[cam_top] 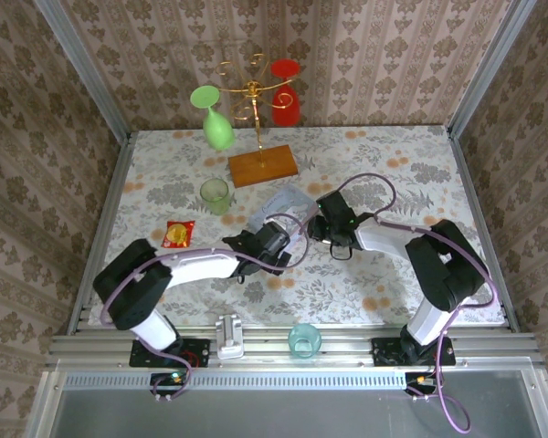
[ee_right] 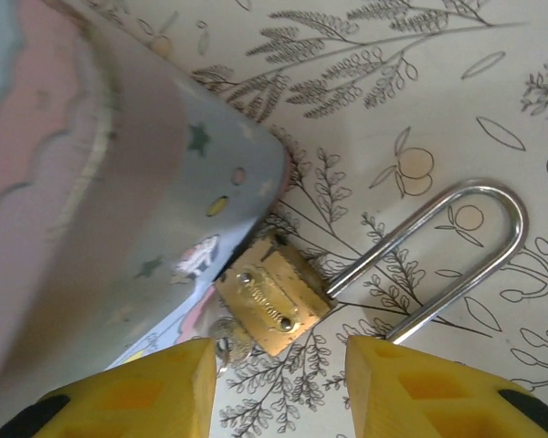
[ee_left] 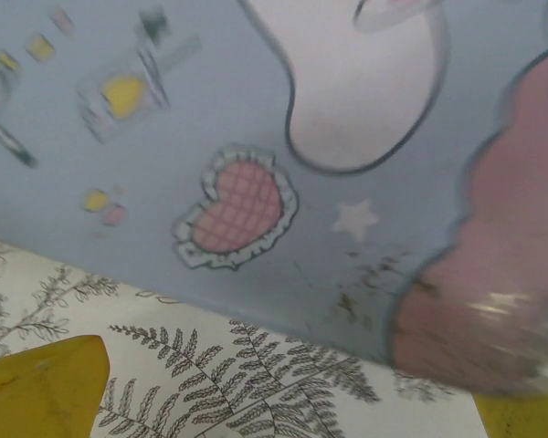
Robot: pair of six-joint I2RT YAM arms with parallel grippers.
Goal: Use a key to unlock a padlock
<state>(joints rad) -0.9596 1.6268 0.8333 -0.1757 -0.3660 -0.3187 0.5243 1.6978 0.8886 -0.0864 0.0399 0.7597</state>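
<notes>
- Floral tabletop (cam_top: 393, 155) under patterned walls, overhead view: both arms meet mid-table at the pale blue tin (cam_top: 288, 201).
- Left wrist view: left jaws stand wide and empty, with the tin's side just ahead.
- Right wrist view: right jaws stand partly open and empty. The padlock (ee_right: 272, 304) lies at their mouth, between the yellow fingertips (ee_right: 137, 388), its body touching the tin. Its long axis runs lower left to upper right, shackle (ee_right: 493, 237) pointing away. A small metal piece (ee_right: 226, 339) under the body may be the key; I cannot tell.
- I judge the right arm (cam_top: 384, 235) better placed.
</notes>
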